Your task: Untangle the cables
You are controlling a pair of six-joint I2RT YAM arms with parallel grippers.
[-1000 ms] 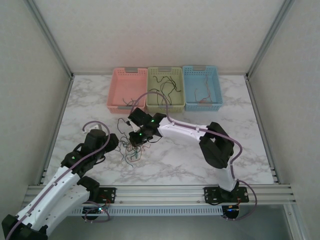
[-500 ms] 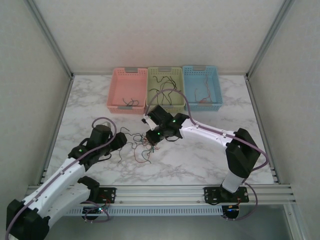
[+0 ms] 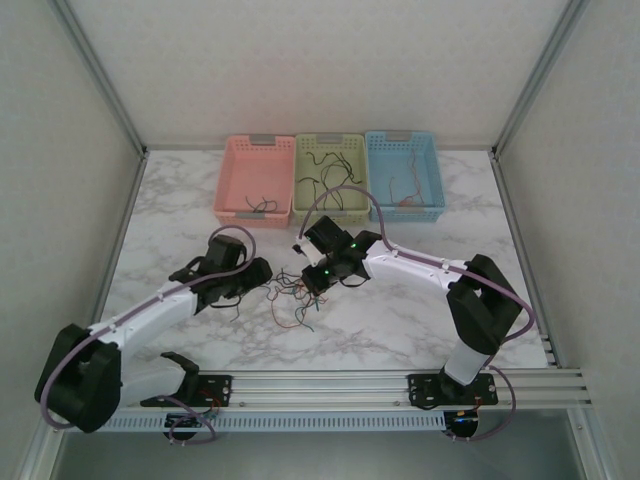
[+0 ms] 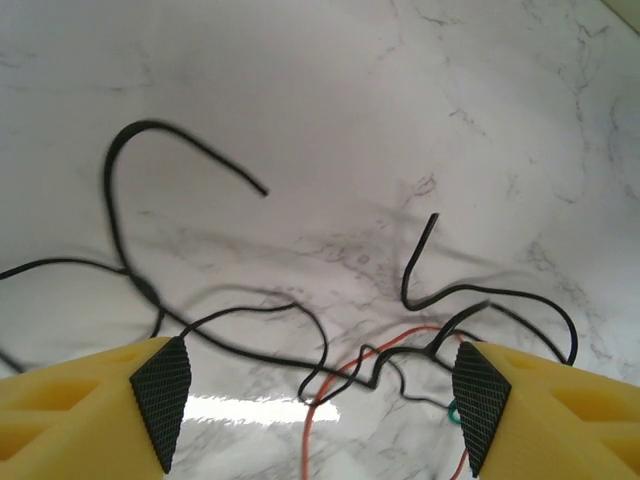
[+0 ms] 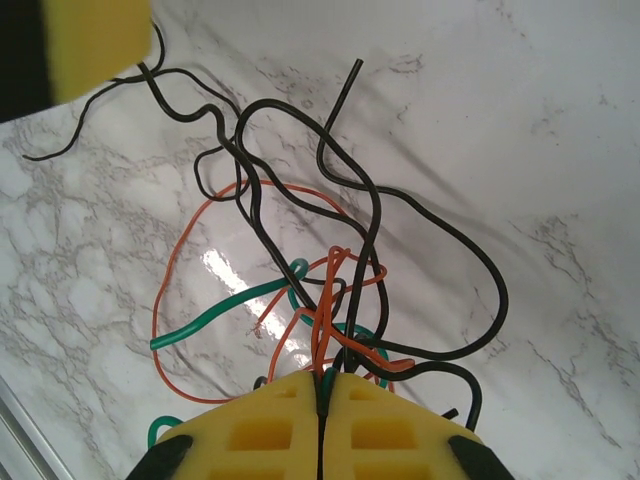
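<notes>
1. Glossy white marble-patterned surface [image 3: 400,330] with grey veins lies between pale walls [image 3: 300,70].
2. On it, the cables [image 3: 290,300] form a loose clump of thin, curly strands in black, orange-red and green. The clump lies between the two pincers and spills just below the right one.
3. Yellow moulded fingers of the right pincer [image 5: 320,390] are pressed together, pinching orange, green and black strands of the clump. Wide loops fan out ahead of its tips.
4. Spread wide, the left pincer [image 4: 320,400] has yellow fingers faced with black cross-hatched pads [image 4: 162,398]. Bent black strands and one orange strand lie on the marble between and ahead of them.
5. Beyond the right pincer, three perforated plastic baskets stand side by side:
   - the pink basket [image 3: 250,215] holds a few dark wires;
   - the green basket [image 3: 330,214] holds several black ones;
   - the blue basket [image 3: 405,213] holds a pale reddish strand.
</notes>
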